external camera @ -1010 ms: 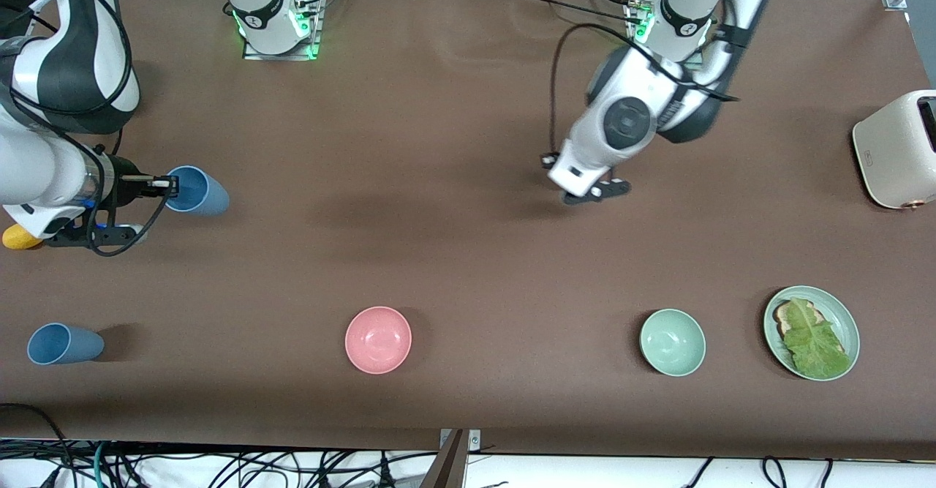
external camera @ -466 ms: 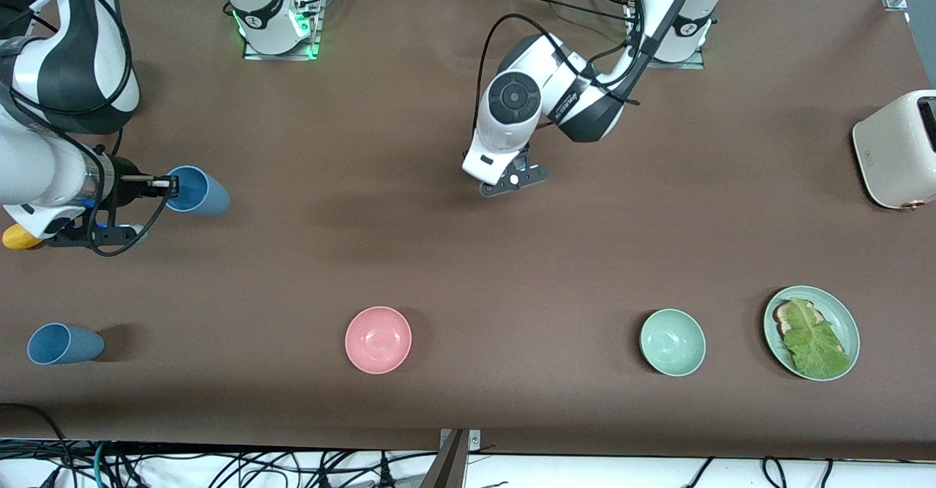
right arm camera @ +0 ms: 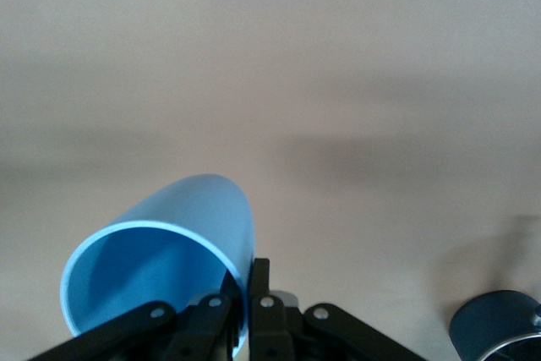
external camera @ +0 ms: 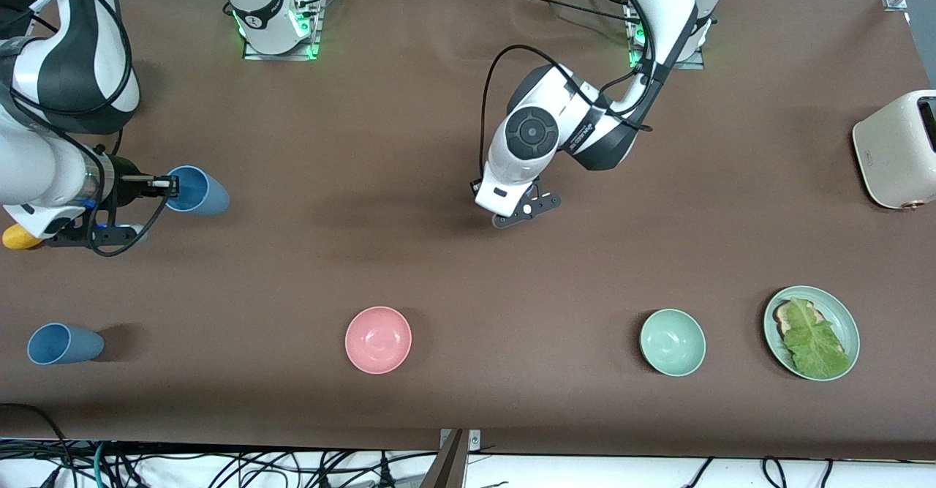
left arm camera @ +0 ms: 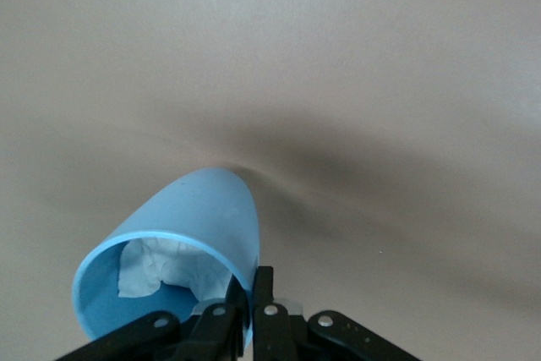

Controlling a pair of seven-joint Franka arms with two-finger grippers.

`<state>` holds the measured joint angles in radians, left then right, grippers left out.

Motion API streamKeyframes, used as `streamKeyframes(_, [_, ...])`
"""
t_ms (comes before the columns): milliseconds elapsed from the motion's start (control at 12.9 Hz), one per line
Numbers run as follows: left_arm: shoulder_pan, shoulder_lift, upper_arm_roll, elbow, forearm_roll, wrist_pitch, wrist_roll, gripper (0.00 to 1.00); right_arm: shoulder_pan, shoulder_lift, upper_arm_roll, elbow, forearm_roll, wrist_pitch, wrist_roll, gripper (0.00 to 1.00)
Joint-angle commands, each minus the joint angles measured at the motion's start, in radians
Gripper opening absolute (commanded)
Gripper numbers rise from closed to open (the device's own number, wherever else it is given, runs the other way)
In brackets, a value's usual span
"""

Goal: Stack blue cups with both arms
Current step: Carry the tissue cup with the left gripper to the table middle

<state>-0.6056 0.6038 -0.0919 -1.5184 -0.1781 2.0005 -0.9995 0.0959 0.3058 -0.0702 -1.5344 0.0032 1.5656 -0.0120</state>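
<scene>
Two blue cups show from the front: the held cup (external camera: pixel 201 192) is pinched at its rim by the right gripper (external camera: pixel 167 184) over the right arm's end, and the other cup (external camera: pixel 62 344) sits nearer the camera. The left gripper (external camera: pixel 523 210) hangs over mid-table. Its wrist view shows a rim-pinched cup with paper (left arm camera: pixel 194 217), which the arm hides in the front view.

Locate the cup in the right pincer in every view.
Front view: cup over the right arm's end of the table, rim in the right pincer.
Right wrist view: right before the camera, rim pinched.
Left wrist view: absent; the paper-filled cup there is another.
Shared landmark: the right pincer.
</scene>
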Motion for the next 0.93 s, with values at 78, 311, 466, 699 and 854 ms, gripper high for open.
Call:
streamKeyframes(78, [-0.017, 0.074, -0.006, 0.053, -0.024, 0.015, -0.017, 0.0, -0.001, 0.002, 0.0, 0.019, -0.002, -0.016, -0.006, 0.0])
streamKeyframes(311, [-0.017, 0.089, -0.008, 0.053, -0.026, 0.018, -0.002, 0.0, -0.001, 0.001, 0.0, 0.019, -0.002, -0.016, -0.005, 0.0])
streamKeyframes(466, [-0.02, 0.099, -0.008, 0.053, -0.024, 0.02, 0.03, 0.0, -0.001, 0.002, 0.0, 0.019, -0.002, -0.016, -0.005, 0.0])
streamKeyframes(699, [0.03, 0.088, -0.009, 0.055, -0.09, 0.001, 0.093, 1.0, -0.001, 0.002, 0.0, 0.019, -0.002, -0.016, -0.003, 0.0])
streamKeyframes(854, [0.055, 0.068, -0.009, 0.072, -0.11, -0.05, 0.093, 1.0, 0.001, 0.002, 0.0, 0.019, -0.002, -0.016, 0.003, 0.0])
